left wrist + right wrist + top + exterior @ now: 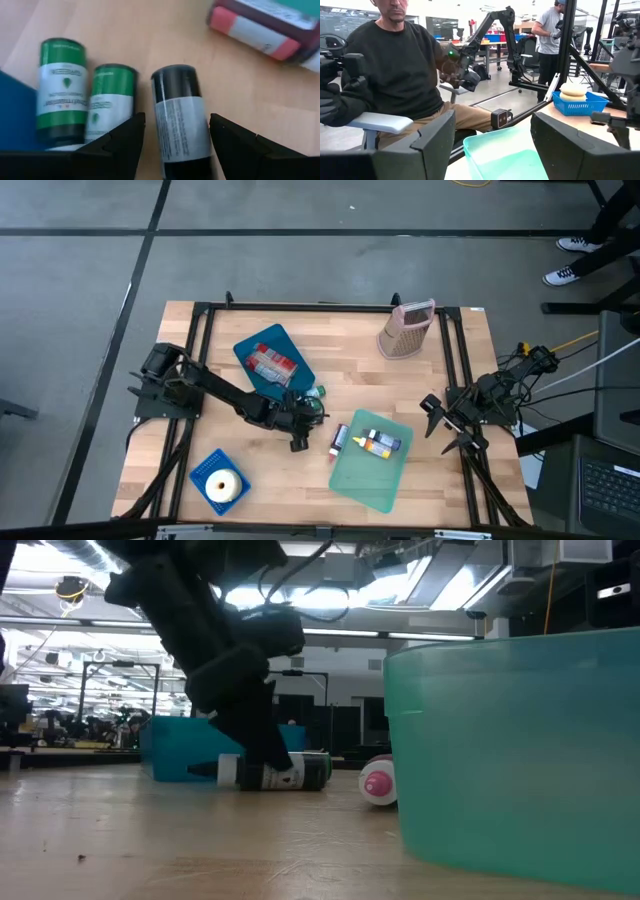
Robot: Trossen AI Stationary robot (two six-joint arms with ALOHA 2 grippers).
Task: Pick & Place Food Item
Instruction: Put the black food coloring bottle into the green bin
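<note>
The task item is a small dark bottle [181, 120] with a grey-white label, lying on its side on the wooden table [300, 480] just beside two green-labelled bottles [62, 90], between the blue tray [262, 340] and the teal bin [375, 475]. The left gripper [175, 145] is partly open, one finger on each side of the bottle, holding nothing. The right gripper [490, 145] waits open at the table's right edge.

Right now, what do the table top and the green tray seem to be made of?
Table top: probably wood with a smooth finish, since pale planks with grain lines show. Green tray: probably plastic, slightly translucent and glossy; light passes through its wall in the low view.
</note>
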